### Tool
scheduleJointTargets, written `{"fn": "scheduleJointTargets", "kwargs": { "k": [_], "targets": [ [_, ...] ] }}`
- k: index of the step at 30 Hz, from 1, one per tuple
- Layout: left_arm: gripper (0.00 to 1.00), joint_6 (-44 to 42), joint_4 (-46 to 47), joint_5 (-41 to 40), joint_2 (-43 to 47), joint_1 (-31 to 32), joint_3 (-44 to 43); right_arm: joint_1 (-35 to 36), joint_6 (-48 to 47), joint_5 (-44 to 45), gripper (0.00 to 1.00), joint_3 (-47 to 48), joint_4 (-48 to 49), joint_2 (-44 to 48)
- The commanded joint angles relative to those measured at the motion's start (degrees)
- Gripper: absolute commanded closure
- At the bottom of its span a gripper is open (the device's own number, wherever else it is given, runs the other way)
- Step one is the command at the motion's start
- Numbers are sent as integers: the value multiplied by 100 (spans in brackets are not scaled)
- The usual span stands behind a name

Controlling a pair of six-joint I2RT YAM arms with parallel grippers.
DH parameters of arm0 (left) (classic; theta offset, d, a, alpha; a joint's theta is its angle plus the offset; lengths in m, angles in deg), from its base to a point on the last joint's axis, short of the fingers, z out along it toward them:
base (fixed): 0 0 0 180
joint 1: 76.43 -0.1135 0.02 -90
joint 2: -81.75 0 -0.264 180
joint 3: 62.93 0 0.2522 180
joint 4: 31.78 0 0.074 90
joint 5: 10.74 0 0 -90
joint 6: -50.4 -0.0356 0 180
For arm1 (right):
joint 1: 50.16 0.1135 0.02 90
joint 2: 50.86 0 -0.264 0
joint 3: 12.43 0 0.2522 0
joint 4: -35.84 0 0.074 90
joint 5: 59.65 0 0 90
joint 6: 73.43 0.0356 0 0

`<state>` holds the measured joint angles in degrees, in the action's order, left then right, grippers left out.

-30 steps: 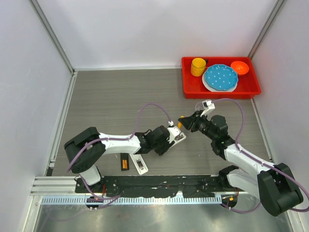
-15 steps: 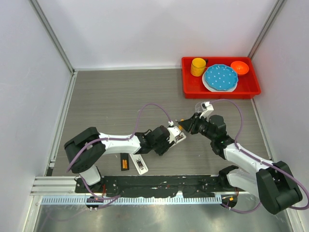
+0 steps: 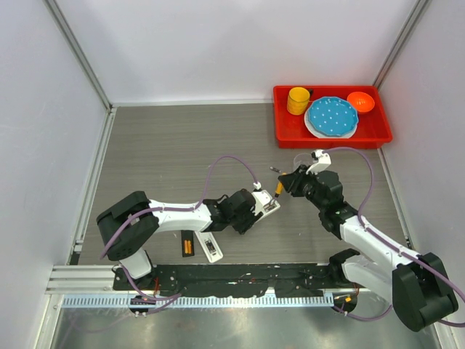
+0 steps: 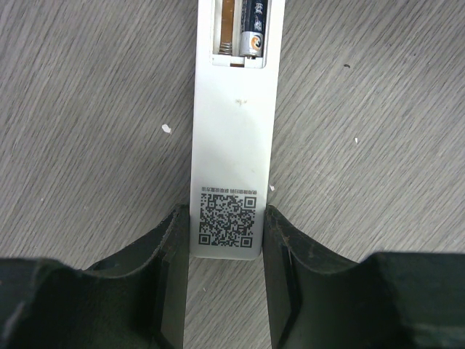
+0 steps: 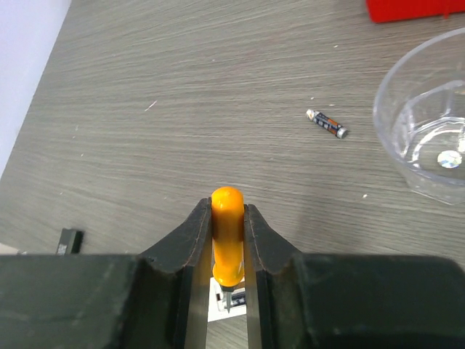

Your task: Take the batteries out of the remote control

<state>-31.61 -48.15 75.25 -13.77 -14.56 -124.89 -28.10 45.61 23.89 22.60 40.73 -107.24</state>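
Grey wood-grain table (image 3: 167, 145), evenly lit with only soft shadows, enclosed at the back and both sides by plain white walls (image 3: 232, 43) joined by slanting metal corner posts (image 3: 80, 54), with a slotted metal rail (image 3: 240, 300) along its near edge.

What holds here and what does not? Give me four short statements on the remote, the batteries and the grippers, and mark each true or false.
1. The left gripper clasps the remote at its QR-code end. True.
2. The remote is closed up, with no battery showing. False: it lies opened, a battery showing in it.
3. The right gripper is shut on an orange-handled screwdriver. True.
4. The loose battery lies inside the red tray. False: it lies on the table, outside the tray.
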Motion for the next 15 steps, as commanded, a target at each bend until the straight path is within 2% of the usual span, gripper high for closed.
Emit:
{"fn": "scheduleJointTargets", "kwargs": {
  "k": [1,15],
  "targets": [
    [100,36,-293,181,-247,18,22,0,-170,505,99,289,-2,145],
    [100,27,-328,199,-300,18,-13,-9,-302,628,99,236,94,303]
  ]
}}
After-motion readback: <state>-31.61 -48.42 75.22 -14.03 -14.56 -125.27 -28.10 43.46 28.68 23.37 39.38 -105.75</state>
